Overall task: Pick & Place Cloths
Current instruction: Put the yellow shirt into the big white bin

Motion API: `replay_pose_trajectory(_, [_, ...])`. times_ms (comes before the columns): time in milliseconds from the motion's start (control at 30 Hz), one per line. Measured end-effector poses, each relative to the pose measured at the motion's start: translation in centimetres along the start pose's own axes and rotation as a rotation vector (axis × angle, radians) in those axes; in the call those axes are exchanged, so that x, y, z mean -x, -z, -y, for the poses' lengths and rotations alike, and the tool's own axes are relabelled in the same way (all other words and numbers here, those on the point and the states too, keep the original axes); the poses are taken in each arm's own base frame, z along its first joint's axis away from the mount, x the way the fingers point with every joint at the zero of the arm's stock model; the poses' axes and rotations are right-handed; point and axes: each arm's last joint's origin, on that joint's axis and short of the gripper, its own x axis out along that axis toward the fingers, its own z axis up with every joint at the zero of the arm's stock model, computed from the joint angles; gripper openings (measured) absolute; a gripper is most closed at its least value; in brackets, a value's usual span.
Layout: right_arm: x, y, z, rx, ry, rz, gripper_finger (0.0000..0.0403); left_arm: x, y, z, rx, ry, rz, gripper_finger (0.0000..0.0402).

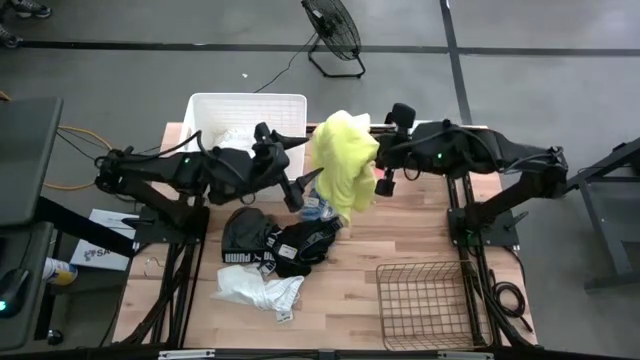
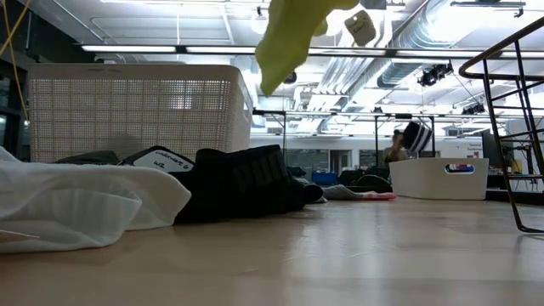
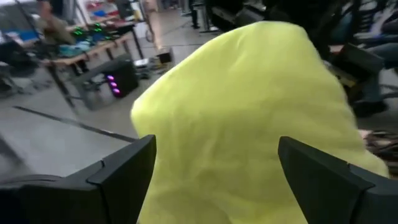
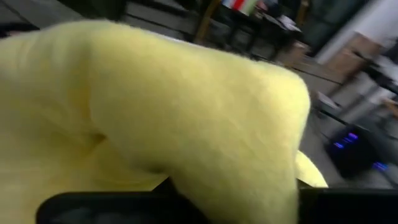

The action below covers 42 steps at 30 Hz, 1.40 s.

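The yellow cloth (image 1: 345, 160) hangs in the air between the two pincers. The right pincer (image 1: 378, 172) holds it up. The left pincer (image 3: 217, 171) is wide, right beside it. Under them, black cloths (image 1: 275, 243) lie on the table (image 1: 420, 225).

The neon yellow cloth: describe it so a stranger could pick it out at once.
Start at the white tub on the table's far edge, then look between the two dark arms. The neon yellow cloth hangs there above the wood, bunched. Unlike the black cloths and white cloth lying flat, it is bright and lifted.
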Motion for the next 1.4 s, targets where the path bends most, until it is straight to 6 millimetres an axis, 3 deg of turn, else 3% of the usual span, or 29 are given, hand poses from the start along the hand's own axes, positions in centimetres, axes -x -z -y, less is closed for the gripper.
replay_pose_trajectory(567, [-1.2, -0.8, 3.8, -0.084, -0.209, 0.232, 0.0035, -1.4, 0.1, -1.9, 0.081, 0.054, -0.015, 0.0333])
replay_pose_trajectory(1400, [-4.5, -1.2, 3.4, -0.169, -0.706, 0.380, 0.0035, -2.2, -0.2, -1.4, 0.135, 0.156, 0.027, 0.0333])
